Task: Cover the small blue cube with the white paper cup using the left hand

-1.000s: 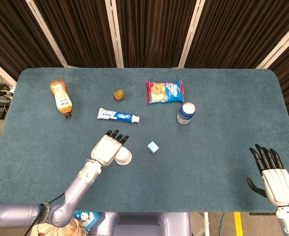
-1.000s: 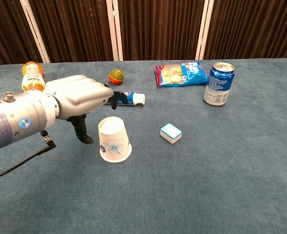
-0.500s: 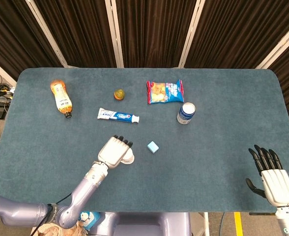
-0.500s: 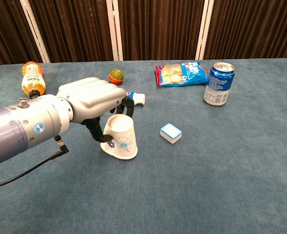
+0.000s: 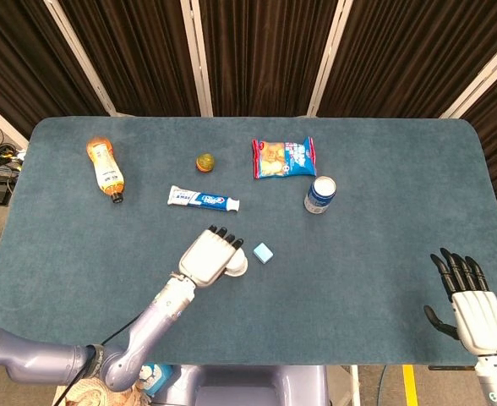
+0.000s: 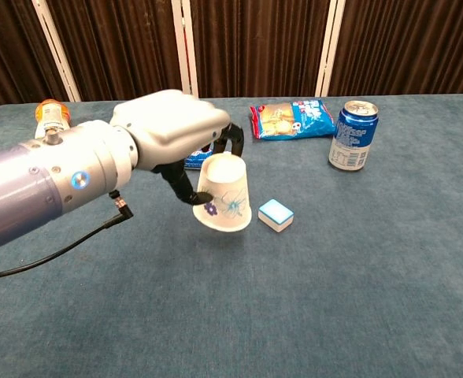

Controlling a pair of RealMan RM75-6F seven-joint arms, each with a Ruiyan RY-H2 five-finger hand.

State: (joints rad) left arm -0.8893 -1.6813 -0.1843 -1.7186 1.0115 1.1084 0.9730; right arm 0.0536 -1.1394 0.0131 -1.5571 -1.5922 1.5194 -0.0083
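Holding the white paper cup (image 6: 225, 203) upside down in your left hand (image 6: 172, 130), you have it lifted clear of the desk (image 5: 384, 194) and tilted, its open rim facing down and toward the camera in the chest view. The fingers wrap around the cup's far side, with the thumb pressed against its near wall. In the head view the left hand (image 5: 210, 256) covers part of the cup (image 5: 236, 266), and a good part of its closed end and rim shows at the hand's right edge.

The small blue cube (image 6: 275, 215) sits on the desk just beside the cup's rim, to its right in both views, uncovered; from above the cube (image 5: 263, 252) lies close to your fingertips.

Your right hand (image 5: 468, 306) rests at the near right corner of the desk with its fingers straight and spread, holding nothing.

Further back stand a blue can (image 6: 353, 135), a snack packet (image 6: 293, 118), a small orange ball (image 5: 204, 162), a toothpaste tube (image 5: 203, 199) and an orange bottle (image 5: 105, 167) lying on its side, all well apart from the cube.
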